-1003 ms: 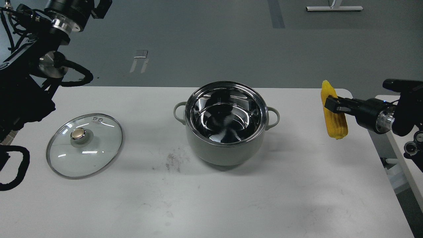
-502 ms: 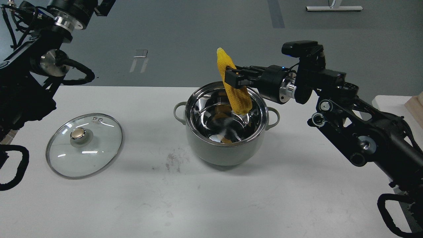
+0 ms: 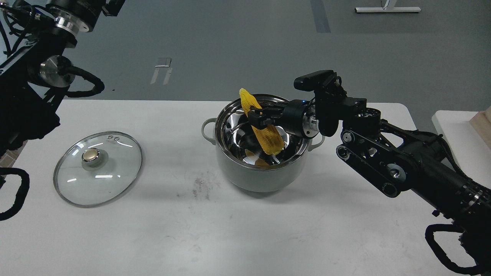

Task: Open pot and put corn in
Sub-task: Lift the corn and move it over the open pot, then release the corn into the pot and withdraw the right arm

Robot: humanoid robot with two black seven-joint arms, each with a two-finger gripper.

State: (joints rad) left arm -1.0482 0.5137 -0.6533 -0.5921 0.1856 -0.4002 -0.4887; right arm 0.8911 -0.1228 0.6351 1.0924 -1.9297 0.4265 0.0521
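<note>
The pale grey-green pot (image 3: 261,174) stands open in the middle of the white table, its steel inside showing. My right gripper (image 3: 257,117) reaches over the pot's rim from the right and is opening to let go of the yellow corn (image 3: 264,135). The cob hangs tilted, its lower end down inside the pot and its tip above the far rim. My left arm is raised at the far left; its gripper is out of view.
The glass lid (image 3: 98,168) with a gold knob lies flat on the table (image 3: 230,230) left of the pot. A second white surface (image 3: 456,130) stands at the right edge. My right arm stretches across the table's right side.
My right gripper has carried the corn from the table's right edge to over the pot, then lowered it so its lower end is inside. The left arm shifted slightly.
</note>
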